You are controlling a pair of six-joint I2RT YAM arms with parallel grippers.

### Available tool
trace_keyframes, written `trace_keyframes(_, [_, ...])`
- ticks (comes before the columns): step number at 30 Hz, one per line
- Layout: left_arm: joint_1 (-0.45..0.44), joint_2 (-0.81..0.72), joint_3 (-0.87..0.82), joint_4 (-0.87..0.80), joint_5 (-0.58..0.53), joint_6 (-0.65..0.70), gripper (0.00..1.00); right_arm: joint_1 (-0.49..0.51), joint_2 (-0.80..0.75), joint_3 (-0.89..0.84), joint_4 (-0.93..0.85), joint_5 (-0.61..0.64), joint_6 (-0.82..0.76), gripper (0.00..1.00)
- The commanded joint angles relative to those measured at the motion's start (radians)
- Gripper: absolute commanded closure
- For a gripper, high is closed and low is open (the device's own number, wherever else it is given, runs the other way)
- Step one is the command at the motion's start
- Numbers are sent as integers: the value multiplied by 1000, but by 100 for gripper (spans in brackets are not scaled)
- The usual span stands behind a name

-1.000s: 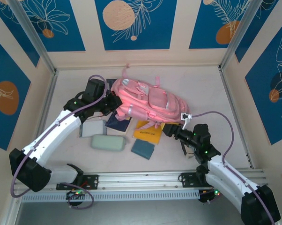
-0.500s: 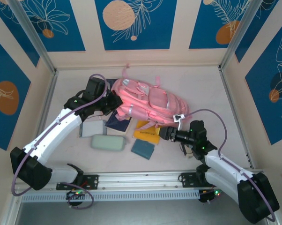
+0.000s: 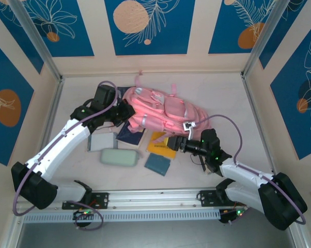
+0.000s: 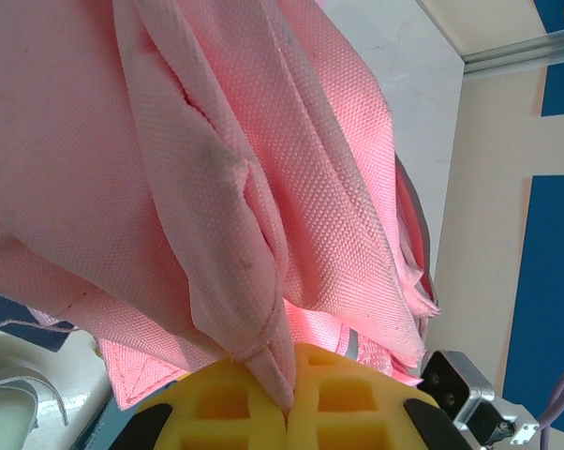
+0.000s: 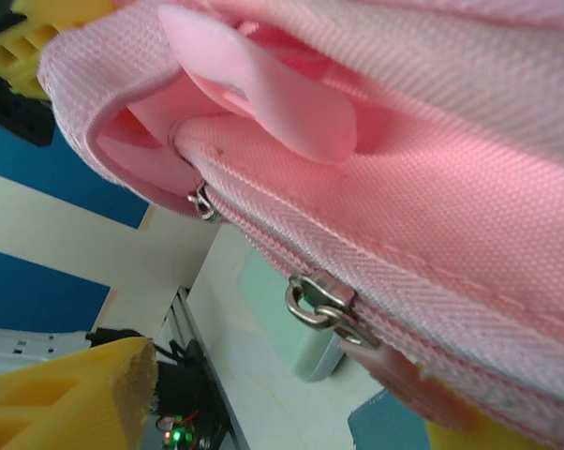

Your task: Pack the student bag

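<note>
Top external view: the student bag (image 3: 163,111) lies flat on the table (image 3: 228,103), mid-table and slightly toward the far wall, its long axis running from far left to near right. We see the left gripper (image 3: 125,114) at the bag's left edge. On the left wrist view its yellow pads (image 4: 348,408) are pressed together with a fold of pink fabric pinched between them, so the jaws are clenched on the bag.

The right gripper (image 3: 176,143) sits at the bag's near edge, over a yellow book (image 3: 163,146). On the right wrist view one yellow finger (image 5: 71,394) stands clear of the fabric with bare table showing beside it. The jaws are spread and hold nothing. Close in front of that camera runs a zip seam with a metal slider (image 5: 321,305) and a soft pink pull tab (image 5: 263,84).

Near the bag, toward the arms, we note:
- a dark blue book (image 3: 130,135), partly under the bag
- a grey notebook (image 3: 101,141)
- a pale green case (image 3: 118,157)
- a blue-grey pouch (image 3: 157,164)
</note>
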Motion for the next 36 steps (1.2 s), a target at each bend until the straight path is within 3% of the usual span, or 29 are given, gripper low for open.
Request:
trace_keyframes(1, [7,-15,46,44,60,-7,100,6,0,20,90,55,-1,33])
trace_keyframes(25, [36,-41,-41,49,50,-4,100,-29,-41,-9,-48,134,-34,77])
trace_keyframes(36, [83,-45,-72,35,38,51,100,-26,-80,63,-406,157,-155,94])
